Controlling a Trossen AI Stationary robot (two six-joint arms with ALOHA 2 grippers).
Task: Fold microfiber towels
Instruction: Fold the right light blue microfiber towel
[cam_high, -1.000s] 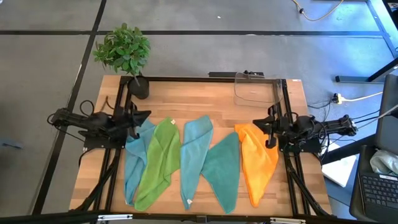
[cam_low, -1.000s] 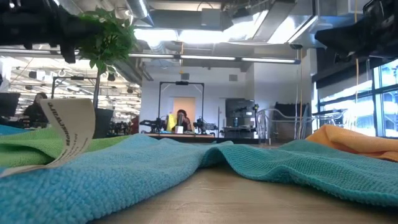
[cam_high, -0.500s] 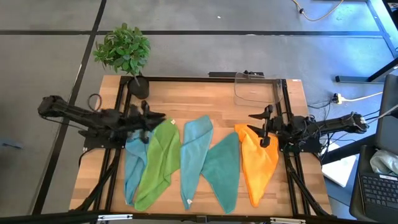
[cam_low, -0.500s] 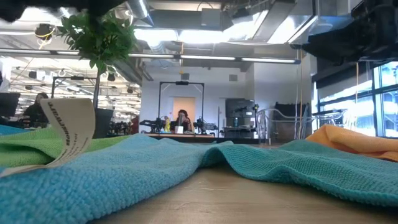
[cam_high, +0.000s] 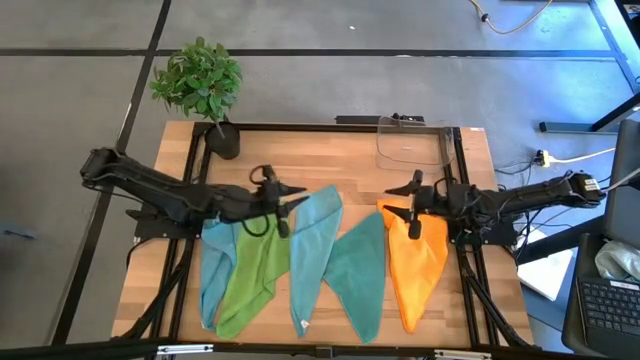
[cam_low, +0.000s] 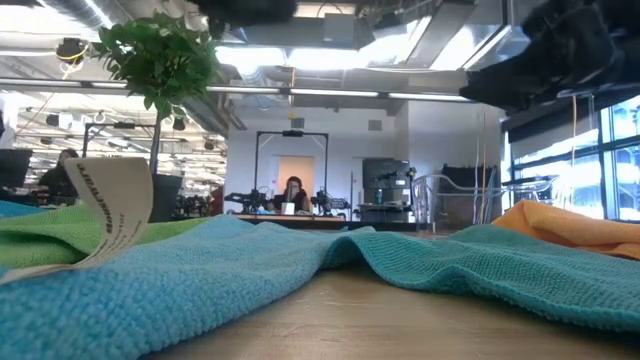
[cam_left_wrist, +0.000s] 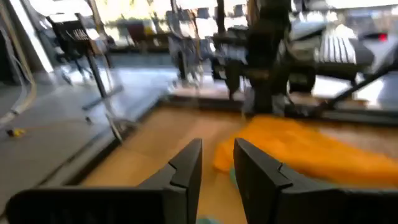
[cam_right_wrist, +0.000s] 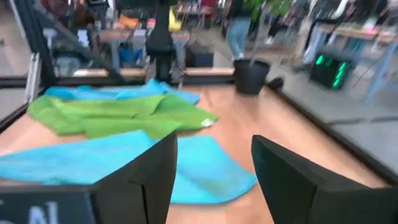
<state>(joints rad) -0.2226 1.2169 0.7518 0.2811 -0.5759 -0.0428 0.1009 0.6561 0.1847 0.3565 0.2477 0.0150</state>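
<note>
Five microfiber towels lie side by side on the wooden table (cam_high: 340, 165), each spread flat in a long pointed shape: light blue (cam_high: 210, 275), lime green (cam_high: 250, 270), light blue (cam_high: 312, 250), teal (cam_high: 362, 280) and orange (cam_high: 415, 265). My left gripper (cam_high: 293, 208) is open and hovers level above the gap between the green towel and the middle light blue one, and its wrist view (cam_left_wrist: 217, 165) looks toward the orange towel (cam_left_wrist: 311, 152). My right gripper (cam_high: 408, 208) hovers open over the orange towel's far end, its fingers (cam_right_wrist: 155, 168) standing wide apart.
A potted plant (cam_high: 200, 85) stands at the table's far left corner. A clear plastic bin (cam_high: 410, 145) sits at the far right. A black frame (cam_high: 330, 126) runs along the table's edges. In the low view a white label (cam_low: 105, 205) stands up from a towel near the camera.
My left gripper has swung out from the table's left edge toward the right, rising and crossing the green towel, and has opened. My right gripper has moved toward the table's left over the orange towel's far end and has opened. The towels have not moved.
</note>
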